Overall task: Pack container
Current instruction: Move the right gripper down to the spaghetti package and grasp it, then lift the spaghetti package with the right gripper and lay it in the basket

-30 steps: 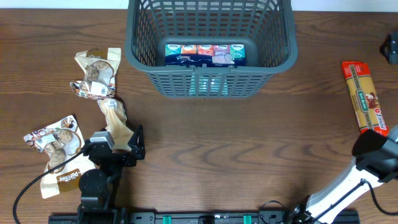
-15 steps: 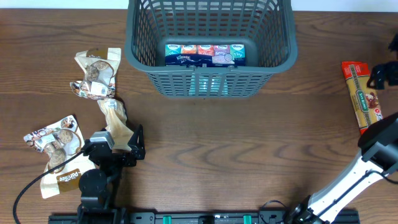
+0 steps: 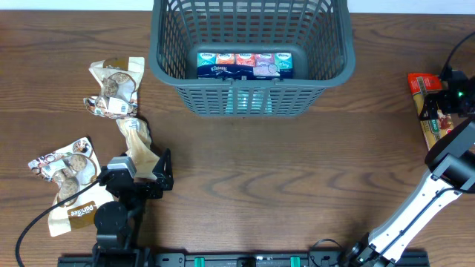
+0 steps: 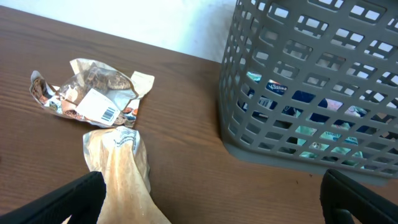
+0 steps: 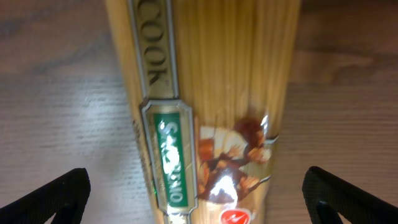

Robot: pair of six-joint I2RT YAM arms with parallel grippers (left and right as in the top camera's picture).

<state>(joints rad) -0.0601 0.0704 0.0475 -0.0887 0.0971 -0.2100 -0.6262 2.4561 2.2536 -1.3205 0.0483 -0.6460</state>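
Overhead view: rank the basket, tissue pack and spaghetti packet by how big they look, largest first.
1. Basket, by far the largest.
2-3. Tissue pack and spaghetti packet look about alike. The right gripper covers part of the packet, so I won't rank those two.

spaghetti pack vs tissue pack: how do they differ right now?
The spaghetti pack lies on the table outside the container; the tissue pack is already inside it. The spaghetti pack is long and narrow, pointing away from the robot; the tissue pack is a shorter block lying crosswise. Both lie flat.
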